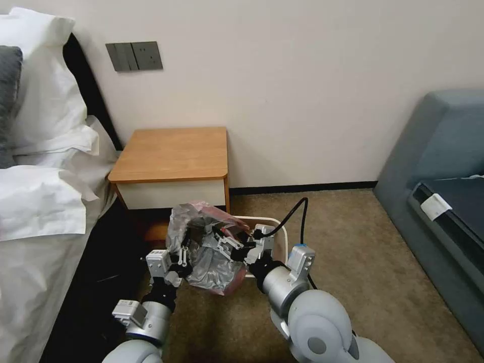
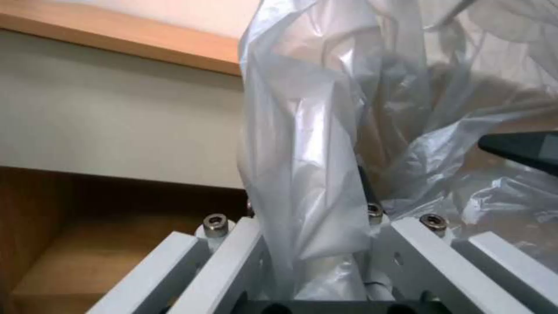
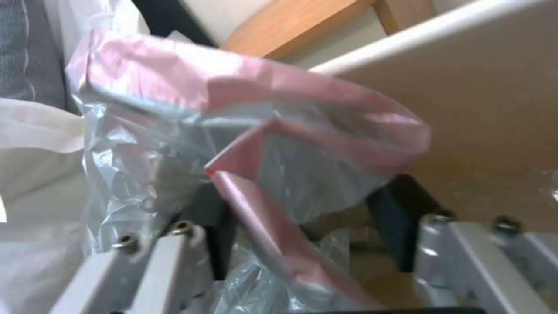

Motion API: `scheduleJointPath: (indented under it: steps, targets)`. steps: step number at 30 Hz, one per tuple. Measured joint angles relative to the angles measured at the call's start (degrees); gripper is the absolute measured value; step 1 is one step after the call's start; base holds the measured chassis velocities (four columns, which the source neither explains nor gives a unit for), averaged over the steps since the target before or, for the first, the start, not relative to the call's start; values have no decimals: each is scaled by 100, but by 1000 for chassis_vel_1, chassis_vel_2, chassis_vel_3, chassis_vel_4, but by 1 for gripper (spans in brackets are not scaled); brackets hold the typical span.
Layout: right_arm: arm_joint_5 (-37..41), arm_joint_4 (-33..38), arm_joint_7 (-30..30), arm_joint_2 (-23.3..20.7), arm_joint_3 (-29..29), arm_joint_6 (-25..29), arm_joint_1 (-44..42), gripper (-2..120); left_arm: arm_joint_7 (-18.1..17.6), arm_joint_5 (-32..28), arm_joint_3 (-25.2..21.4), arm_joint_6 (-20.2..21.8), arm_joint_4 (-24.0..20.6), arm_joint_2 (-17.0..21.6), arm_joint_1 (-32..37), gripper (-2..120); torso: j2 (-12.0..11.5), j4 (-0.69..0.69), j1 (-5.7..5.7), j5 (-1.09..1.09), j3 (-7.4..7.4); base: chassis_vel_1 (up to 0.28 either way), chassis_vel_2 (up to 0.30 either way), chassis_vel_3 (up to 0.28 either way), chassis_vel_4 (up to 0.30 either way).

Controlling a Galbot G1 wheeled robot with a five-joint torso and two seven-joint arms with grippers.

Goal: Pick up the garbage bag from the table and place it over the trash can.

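Observation:
The garbage bag, crinkly grey plastic with a pinkish rim, hangs bunched between both grippers over the near-left part of the cream trash can, just in front of the table. My left gripper is shut on a fold of the bag at the bag's left side. My right gripper stands open, its dark fingers spread apart with the pink rim draped over them and a pink strip passing between. The bin's inner wall shows just behind the bag. The bin's left rim is hidden by plastic.
A bed with white pillows borders the left side, close to my left arm. A grey-blue sofa stands at the right. Brown carpet lies open between bin and sofa. The nightstand's white drawer front and lower shelf are near.

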Motion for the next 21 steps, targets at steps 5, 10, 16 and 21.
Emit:
scheduleJointPath:
  steps: [5, 10, 16, 21]
  targets:
    - [-80, -12, -45, 16, -23, 22, -31, 30, -11, -9, 1, 3, -1, 3, -7, 7, 0, 0, 0, 0, 0, 0, 0, 0, 0]
    - [-148, -13, -95, 9, -27, 32, -44, 17, -34, -23, 1, 7, 0, 4, -15, 7, 0, 0, 0, 0, 0, 0, 0, 0, 0]
    - [-267, 60, -200, -39, -29, 55, -107, 0, -164, -127, 1, 48, 37, 2, -55, 7, 0, 0, 0, 0, 0, 0, 0, 0, 0]
    - [-312, 150, -250, -85, -23, 70, -148, 0, -288, -203, 1, 116, 50, -8, -80, 7, 0, 0, 0, 1, 0, 0, 0, 0, 0]
